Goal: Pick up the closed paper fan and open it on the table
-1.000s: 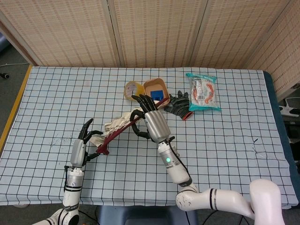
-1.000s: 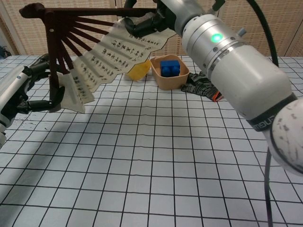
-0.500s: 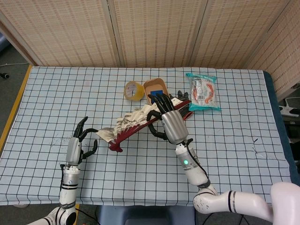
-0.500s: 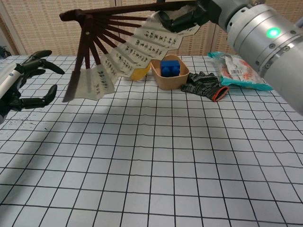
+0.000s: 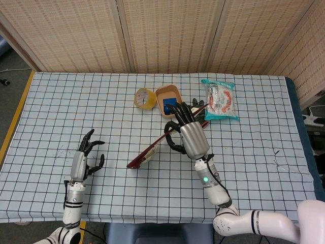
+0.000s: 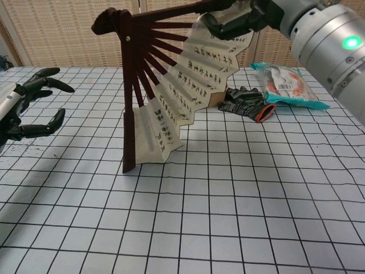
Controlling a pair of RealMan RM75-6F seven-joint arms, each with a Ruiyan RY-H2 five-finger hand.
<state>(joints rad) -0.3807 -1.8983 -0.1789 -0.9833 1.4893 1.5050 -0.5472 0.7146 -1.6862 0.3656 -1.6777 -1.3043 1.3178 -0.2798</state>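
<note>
Head view: right hand (image 5: 190, 136) holds the paper fan (image 5: 150, 152) by its upper rib, fan seen edge-on, slanting down-left above the checked tabletop (image 5: 254, 168), pivot end high near table centre. Left hand (image 5: 84, 157) sits apart at lower left, fingers spread, holding nothing. Behind the right hand: tape roll (image 5: 144, 97), small bowl (image 5: 170, 98) with a blue block (image 5: 170, 106), black glove (image 5: 195, 113), snack packet (image 5: 219, 99)

Chest view: fan (image 6: 182, 85) partly spread, ribs fanning from the pivot at top left, one outer guard hanging straight down, its tip at or just above the tabletop (image 6: 228, 217). Right hand (image 6: 245, 17) grips the top guard. Left hand (image 6: 31, 108) wide, well clear of the fan. Glove (image 6: 246, 103) and packet (image 6: 285, 83) behind
</note>
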